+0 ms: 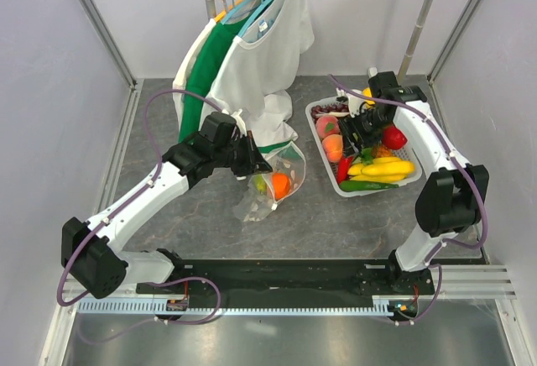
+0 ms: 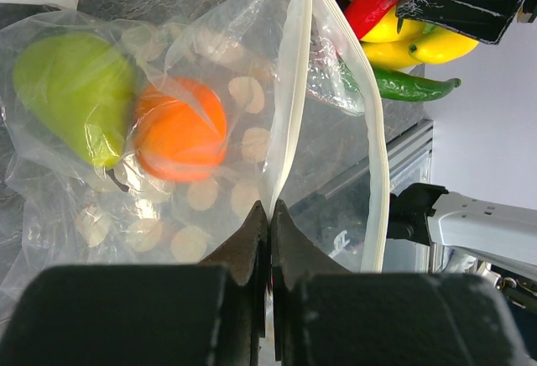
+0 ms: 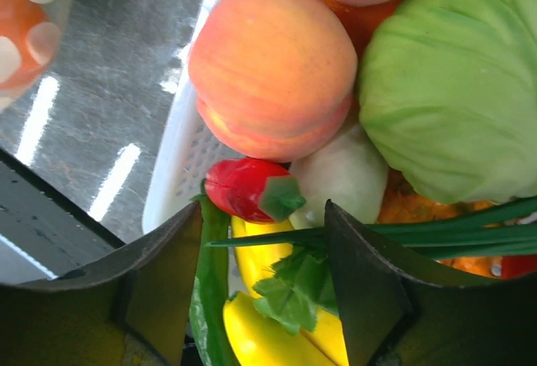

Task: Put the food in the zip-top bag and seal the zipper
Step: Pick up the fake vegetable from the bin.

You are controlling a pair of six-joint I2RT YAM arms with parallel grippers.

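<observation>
The zip-top bag [image 1: 267, 188] lies mid-table, clear with white dots. In the left wrist view the bag [image 2: 210, 64] holds a green pear [image 2: 71, 85] and an orange fruit [image 2: 180, 135]. My left gripper [image 1: 251, 163] is shut on one side of the zipper [image 2: 294, 89] and holds the mouth open; the other strip [image 2: 375, 173] hangs apart. My right gripper [image 1: 359, 131] is open and empty over the food in the basket. Between its fingers in the right wrist view [image 3: 264, 215] lie a red chili [image 3: 243, 188], a green stalk and yellow fruit [image 3: 260, 324], below a peach [image 3: 273, 68] and a green cabbage [image 3: 453, 81].
The white slotted basket [image 1: 319, 139] with several fruits and vegetables stands right of the bag. White and green garments [image 1: 252, 55] hang on a rack at the back. Grey walls close both sides, and a metal rail [image 1: 285, 305] runs along the near edge.
</observation>
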